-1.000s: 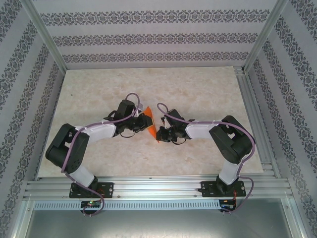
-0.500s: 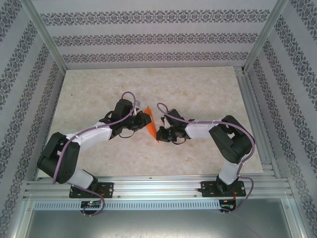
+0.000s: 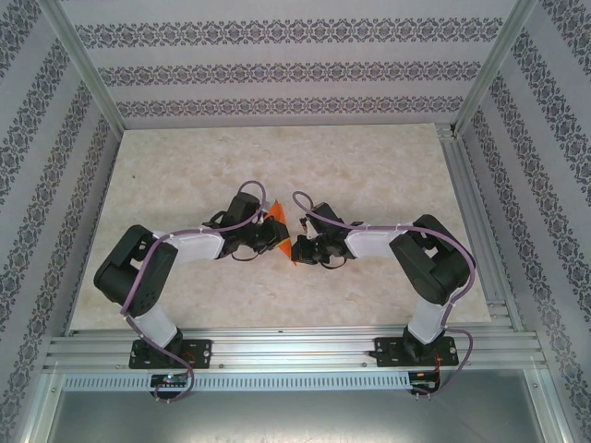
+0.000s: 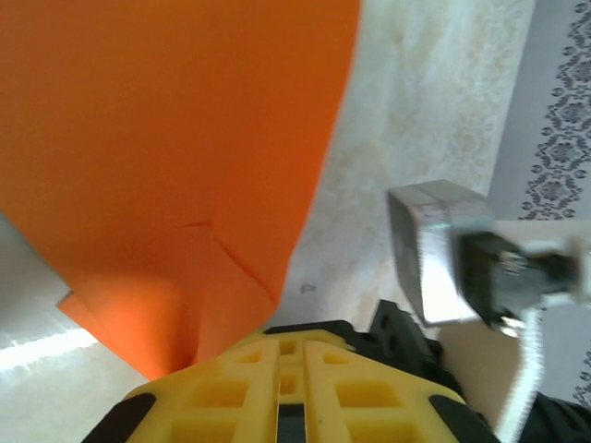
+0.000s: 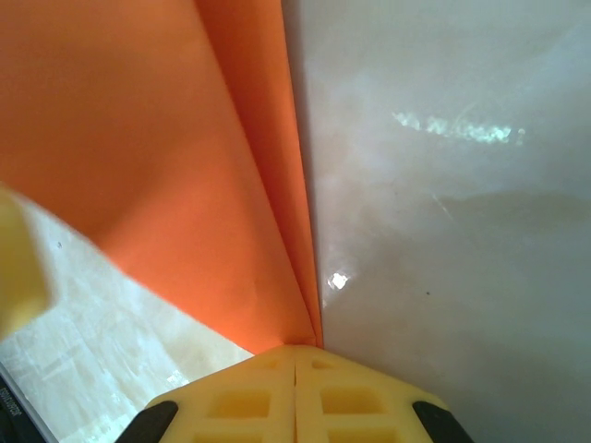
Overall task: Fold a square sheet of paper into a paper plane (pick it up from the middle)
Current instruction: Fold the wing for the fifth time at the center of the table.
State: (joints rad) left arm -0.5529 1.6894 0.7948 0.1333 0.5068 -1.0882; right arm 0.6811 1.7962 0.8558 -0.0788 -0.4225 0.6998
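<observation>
The paper (image 3: 285, 247) hangs in the air over the middle of the table (image 3: 369, 166), caught in the right gripper and partly folded. The right wrist view shows layers (image 5: 138, 138) meeting along a straight crease. The left wrist view shows a broad orange face (image 4: 166, 166) with a short wrinkle near the fingers.

The left gripper (image 3: 272, 231) has its yellow fingers slightly apart (image 4: 291, 346), at a low corner of the paper. The right gripper (image 3: 300, 247) is closed (image 5: 295, 355), nipping the paper where the crease runs into its fingertips. The two grippers sit just beside each other.

The main risk, as I judge it, is tearing. Thin paper pinched at one point will rip if either arm pulls away or twists out of step. If the arms push towards each other, the paper would buckle and pick up stray wrinkles that spoil the fold line. A small bite on a corner could also slip, dropping that side. The fingers are close enough to collide.

No container is involved; the paper rests in the right gripper alone.
</observation>
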